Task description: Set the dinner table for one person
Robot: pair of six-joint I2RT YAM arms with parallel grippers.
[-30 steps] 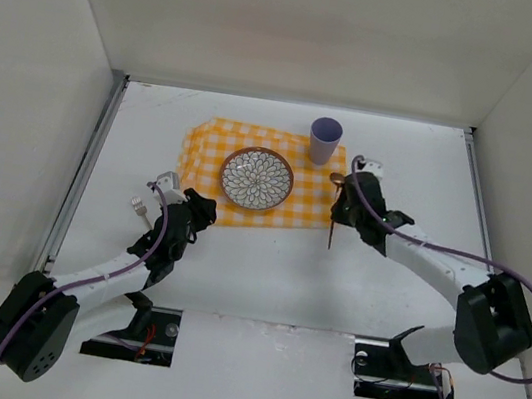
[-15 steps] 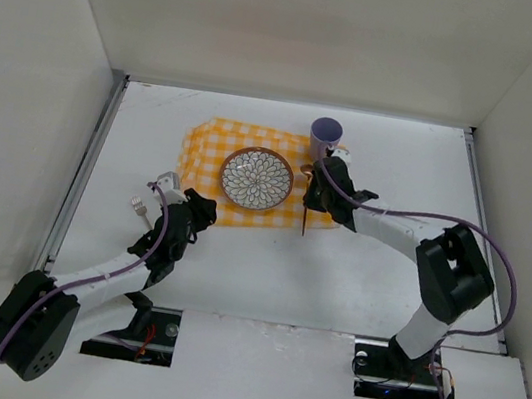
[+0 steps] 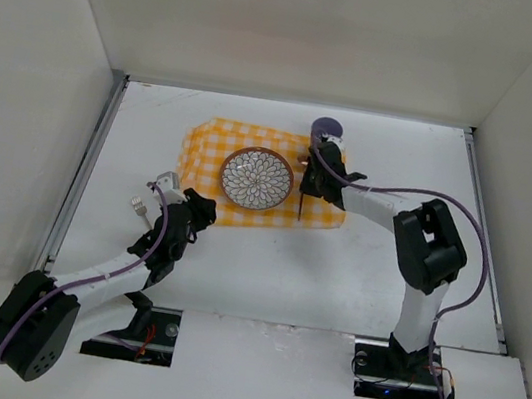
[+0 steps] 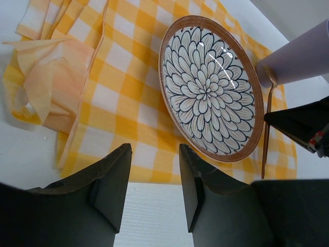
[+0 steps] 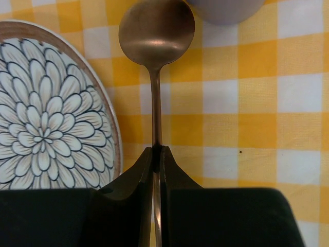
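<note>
Dinner table [image 3: 234,275]: spans your workspace, under everything. Checked cloth [image 3: 208,150] marks the place; plate [image 3: 257,178] centred on it. Your left gripper [image 4: 154,152] hangs partly open, empty, near cloth's edge. Your right gripper [image 5: 157,152] pinches spoon [image 5: 156,33] handle tight, likely aligning it just right of plate.

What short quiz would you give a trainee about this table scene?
1. True or false: the right pincer is shut on the handle of the spoon.
2. The flower-patterned plate lies on: A a tray; B the checked cloth; C a wooden board.
3. Fill in: the left pincer is ___ and holds nothing.
Key: 1 true; 2 B; 3 open.
</note>
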